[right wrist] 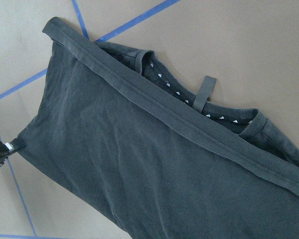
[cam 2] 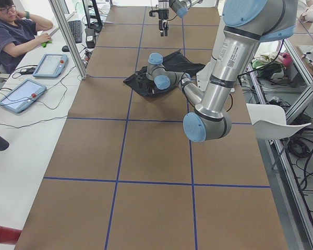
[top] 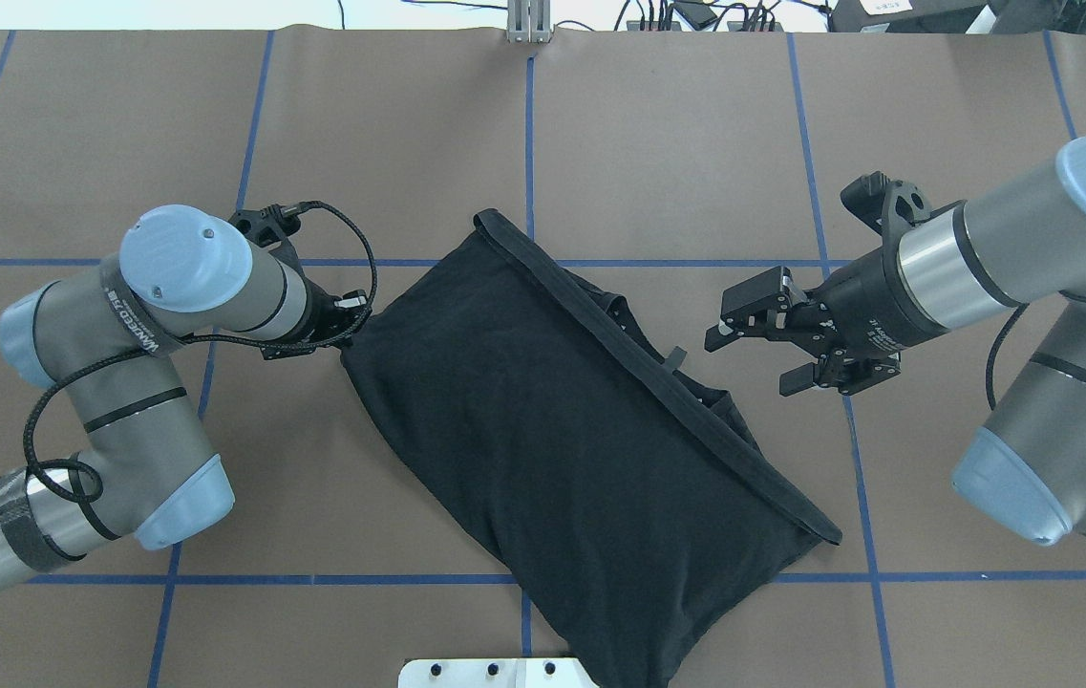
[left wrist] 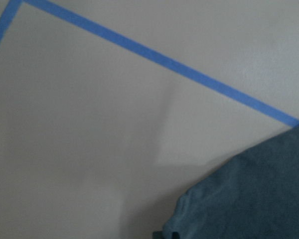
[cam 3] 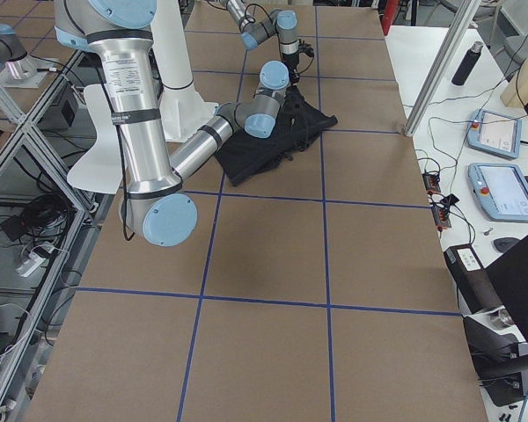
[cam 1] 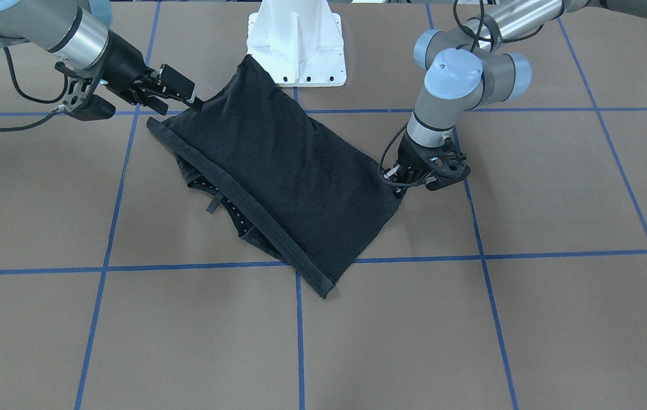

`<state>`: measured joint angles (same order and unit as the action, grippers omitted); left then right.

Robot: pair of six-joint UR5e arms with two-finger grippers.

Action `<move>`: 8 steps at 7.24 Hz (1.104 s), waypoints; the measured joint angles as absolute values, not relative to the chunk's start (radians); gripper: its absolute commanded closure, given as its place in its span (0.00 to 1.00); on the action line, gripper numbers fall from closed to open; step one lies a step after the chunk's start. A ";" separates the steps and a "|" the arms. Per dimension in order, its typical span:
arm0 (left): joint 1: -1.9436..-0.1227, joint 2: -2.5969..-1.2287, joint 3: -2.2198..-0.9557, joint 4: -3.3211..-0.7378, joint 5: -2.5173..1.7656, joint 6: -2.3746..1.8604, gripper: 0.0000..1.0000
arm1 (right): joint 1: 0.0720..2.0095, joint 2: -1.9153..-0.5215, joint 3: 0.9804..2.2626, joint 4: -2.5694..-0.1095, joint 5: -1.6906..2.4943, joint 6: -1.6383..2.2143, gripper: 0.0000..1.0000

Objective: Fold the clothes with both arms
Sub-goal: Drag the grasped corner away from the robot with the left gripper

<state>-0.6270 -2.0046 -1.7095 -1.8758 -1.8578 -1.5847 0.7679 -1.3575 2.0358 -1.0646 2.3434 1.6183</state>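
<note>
Brown table [top: 695, 143] has blue tape lines [top: 530, 143] that make big squares. One black T-shirt [top: 562, 430] lies folded in the middle, between both grippers. The left gripper [top: 349, 332] jaws pinch one soft corner of it. The right gripper [top: 760, 349] jaws are spread wide and hold nothing, near the thick hem [right wrist: 189, 129] and the collar [right wrist: 189, 97].

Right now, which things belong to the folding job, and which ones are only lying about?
Job: black T-shirt; left gripper, pinching its corner; right gripper, open beside it.
Just about: white pedestal base; tablets; white chair; black bottle.
</note>
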 measured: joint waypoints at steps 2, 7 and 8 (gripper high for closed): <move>-0.705 -2.098 -1.594 -1.883 -1.833 -1.570 1.00 | 0.775 -1.358 2.038 -1.065 2.344 1.618 0.00; -0.786 -2.439 -1.037 -2.243 -1.697 -1.565 1.00 | 0.801 -1.364 2.044 -1.065 2.335 1.617 0.00; -0.786 -2.471 -0.967 -2.316 -1.681 -1.566 0.51 | 0.805 -1.365 2.045 -1.065 2.334 1.617 0.00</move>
<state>-0.7863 -2.4706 -0.9674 -2.3156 -1.6812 -1.5659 0.8054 -1.3647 2.0446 -1.0646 2.3342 1.6170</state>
